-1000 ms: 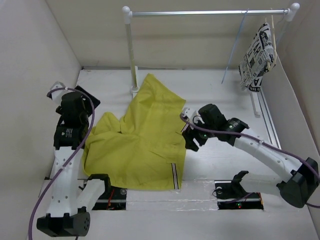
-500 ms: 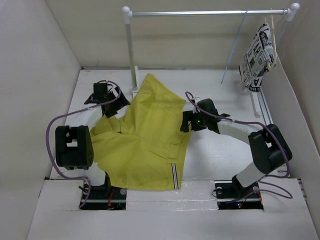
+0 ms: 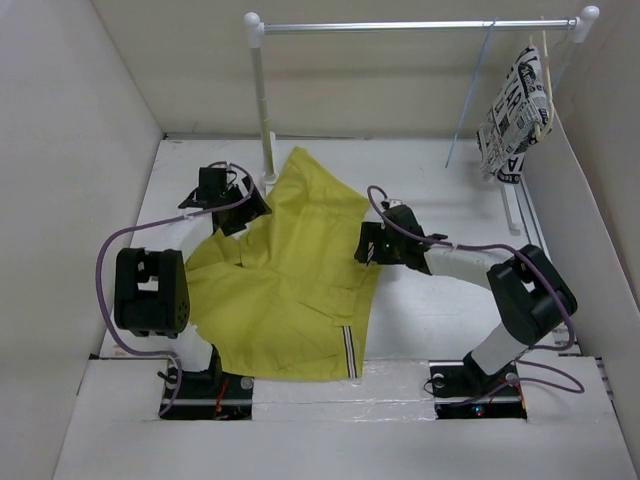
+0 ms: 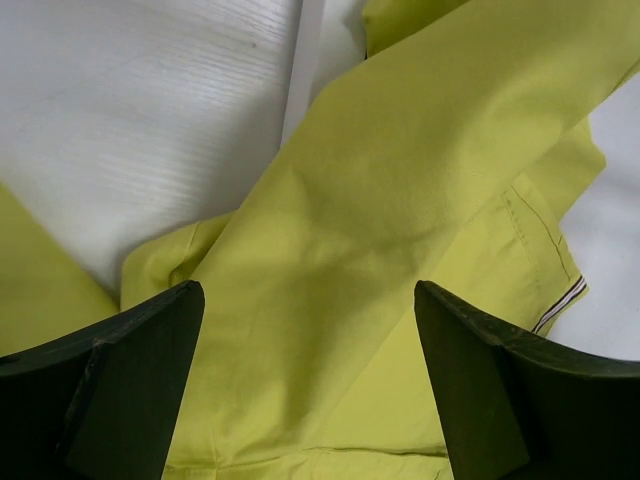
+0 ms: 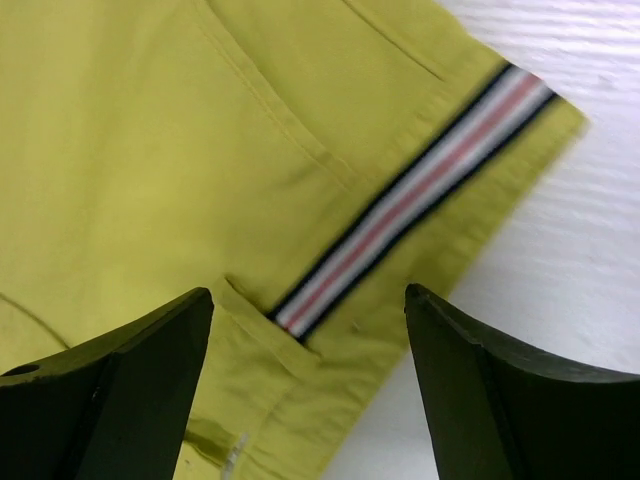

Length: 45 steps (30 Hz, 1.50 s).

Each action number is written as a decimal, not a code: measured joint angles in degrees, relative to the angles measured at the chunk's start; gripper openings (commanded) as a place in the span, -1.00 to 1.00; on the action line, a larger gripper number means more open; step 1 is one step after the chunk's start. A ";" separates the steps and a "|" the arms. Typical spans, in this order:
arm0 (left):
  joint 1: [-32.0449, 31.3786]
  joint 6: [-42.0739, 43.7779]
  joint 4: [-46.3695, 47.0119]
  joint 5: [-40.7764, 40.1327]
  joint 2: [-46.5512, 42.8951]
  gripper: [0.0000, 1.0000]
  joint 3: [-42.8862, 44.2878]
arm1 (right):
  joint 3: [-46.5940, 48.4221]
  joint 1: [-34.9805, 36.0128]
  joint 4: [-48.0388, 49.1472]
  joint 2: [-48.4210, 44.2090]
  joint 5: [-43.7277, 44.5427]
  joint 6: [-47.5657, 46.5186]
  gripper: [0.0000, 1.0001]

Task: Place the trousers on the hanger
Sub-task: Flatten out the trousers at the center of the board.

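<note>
Presently the left gripper (image 3: 244,211) and right gripper (image 3: 367,246), jaws spread and empty, sit over the left and right edges of the trousers (image 3: 290,275), apparently to pinch and lift them.

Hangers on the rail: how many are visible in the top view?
2. The light-blue hanger hangs bare on the rail, right of centre; the wooden hanger, at its far right end, carries the printed cloth.

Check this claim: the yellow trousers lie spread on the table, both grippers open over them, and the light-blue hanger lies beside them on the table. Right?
No. The hanger hangs from the rail at the back, as the top external view shows. The trousers do lie spread out, the left gripper and right gripper open over them.
</note>
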 measured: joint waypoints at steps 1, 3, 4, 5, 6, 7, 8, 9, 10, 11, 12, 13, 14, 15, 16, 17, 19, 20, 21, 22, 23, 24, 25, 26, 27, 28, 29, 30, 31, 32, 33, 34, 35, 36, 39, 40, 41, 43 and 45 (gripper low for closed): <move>0.00 -0.02 -0.26 -1.07 -1.01 0.66 -0.33 | 0.00 0.15 -1.33 -0.81 1.25 -0.22 0.68; 0.00 -0.07 -0.39 -2.80 -3.67 0.66 -1.22 | -0.07 0.42 -4.94 -3.23 3.85 -0.74 0.70; 0.00 -0.20 -0.33 -3.69 -5.31 0.66 -1.77 | -0.04 0.37 -5.90 -4.15 4.63 -1.16 0.70; 0.00 -0.37 -0.33 -4.15 -6.84 0.66 -2.23 | 0.11 0.28 -6.69 -4.76 5.40 -1.57 0.69; 0.00 -0.59 -0.13 -4.66 -8.52 0.66 -2.73 | 0.61 0.20 -7.50 -4.63 5.92 -1.92 0.68; -0.04 -0.81 -0.04 -5.03 -10.12 0.66 -3.17 | 1.38 0.07 -8.09 -3.80 6.29 -2.19 0.66; -0.07 -0.96 0.17 -5.40 -11.54 0.66 -3.54 | 2.32 0.02 -8.59 -2.38 6.62 -2.38 0.54; -0.07 -1.11 0.22 -5.86 -12.72 0.66 -3.74 | 3.37 0.13 -8.98 -0.59 6.82 -2.67 0.48; -0.11 -1.20 0.15 -6.45 -13.68 0.66 -3.80 | 4.26 0.37 -9.11 1.31 6.99 -2.64 0.43; -0.13 -1.25 0.17 -6.84 -14.40 0.66 -3.80 | 5.31 0.79 -8.85 2.73 7.28 -2.73 0.20; -0.13 -1.25 0.17 -7.48 -15.10 0.66 -3.80 | 6.16 1.14 -8.74 3.41 7.23 -2.73 -0.02; -0.15 -1.22 0.11 -8.20 -15.69 0.66 -3.80 | 6.58 1.33 -8.61 4.13 7.45 -2.58 -0.27; -0.15 -1.16 0.07 -8.72 -16.28 0.66 -3.80 | 6.78 1.53 -8.55 4.83 8.02 -2.54 -0.83; -0.15 -1.03 0.04 -9.25 -16.79 0.65 -3.80 | 6.93 1.51 -8.41 5.05 8.39 -2.27 -1.00; -0.17 -0.87 -0.11 -9.75 -17.25 0.65 -3.80 | 6.93 1.42 -8.31 5.09 8.59 -1.57 -1.00; -0.20 -0.70 -0.28 -10.12 -17.70 0.63 -3.80 | 6.91 1.40 -8.39 4.85 8.94 -1.07 -1.00; -0.52 -0.15 -0.87 -11.67 -18.62 0.61 -3.80 | 6.01 0.61 -8.61 3.52 9.27 -0.68 -1.00; -0.83 0.26 -1.22 -12.83 -19.19 0.61 -3.80 | 5.16 -0.07 -8.94 1.99 9.29 -0.52 -1.00; -1.36 0.68 -1.60 -14.51 -19.78 0.61 -3.80 | 3.85 -1.01 -9.75 -0.57 9.18 -0.74 -1.00; -2.23 1.31 -1.79 -16.44 -20.57 0.62 -3.80 | 2.93 -2.21 -11.26 -3.41 9.25 -1.18 -1.00; -3.50 2.03 -1.90 -18.21 -21.35 0.62 -3.76 | 2.27 -3.74 -13.31 -7.15 9.68 -1.90 -1.00; -4.87 2.64 -2.21 -19.58 -21.99 0.62 -3.48 | 1.90 -5.70 -15.45 -11.23 10.40 -2.97 -1.00; -6.38 3.23 -2.69 -20.68 -22.34 0.63 -2.78 | 1.86 -8.09 -17.22 -15.39 11.30 -4.07 -1.00; -6.82 3.45 -2.78 -21.00 -22.38 0.63 -2.49 | 1.86 -10.97 -18.43 -19.17 11.93 -5.25 -1.00; -8.72 4.28 -2.93 -22.10 -22.10 0.63 -0.70 | 1.86 -13.90 -19.15 -22.45 12.81 -6.21 -1.00; -10.12 4.66 -3.19 -22.56 -21.68 0.63 0.39 | 1.79 -17.40 -20.09 -25.35 13.49 -7.45 -1.00; -11.52 5.05 -3.17 -23.17 -20.85 0.65 1.55 | 1.46 -20.59 -20.83 -27.85 14.36 -8.50 -1.00; -12.81 5.46 -3.17 -23.71 -19.87 0.65 2.82 | 0.94 -23.23 -21.57 -29.90 15.23 -9.46 -1.00; -14.21 5.73 -3.15 -24.22 -18.62 0.66 4.04 | 0.11 -25.75 -22.40 -31.87 16.11 -10.43 -1.00; -15.78 5.88 -3.17 -24.68 -16.96 0.67 5.22 | -0.92 -27.65 -23.19 -33.42 16.98 -11.21 -1.00; -17.11 5.79 -2.93 -24.52 -15.21 0.67 6.25 | -2.03 -29.03 -23.96 -34.60 17.31 -11.87 -1.00; -18.10 5.51 -2.45 -24.22 -13.31 0.67 6.84 | -3.08 -29.77 -24.70 -35.21 17.46 -12.55 -1.00; -18.93 5.11 -1.90 -23.74 -11.54 0.69 6.95 | -4.04 -29.99 -25.27 -35.45 17.42 -13.09 -1.00; -19.58 4.39 -1.70 -22.95 -9.62 0.69 6.95 | -4.81 -29.99 -25.81 -35.43 17.31 -13.53 -1.00; -19.85 2.12 -2.08 -20.74 -2.69 0.69 7.80 | -5.35 -29.99 -27.39 -35.23 17.11 -14.84 -1.00; -19.78 1.22 -2.01 -19.76 -0.20 0.69 8.57 | -5.31 -30.03 -27.50 -35.28 17.09 -15.28 -1.00; -19.74 0.37 -1.99 -18.82 2.16 0.67 9.38 | -5.29 -30.03 -27.50 -35.39 17.07 -15.69 -1.00; -19.54 -1.49 -1.81 -17.03 6.43 0.66 11.63 | -5.27 -30.05 -27.58 -35.58 16.70 -16.59 -1.00; -19.50 -3.39 -1.29 -15.30 10.27 0.63 14.60 | -5.27 -30.08 -27.69 -35.74 15.76 -17.18 -1.00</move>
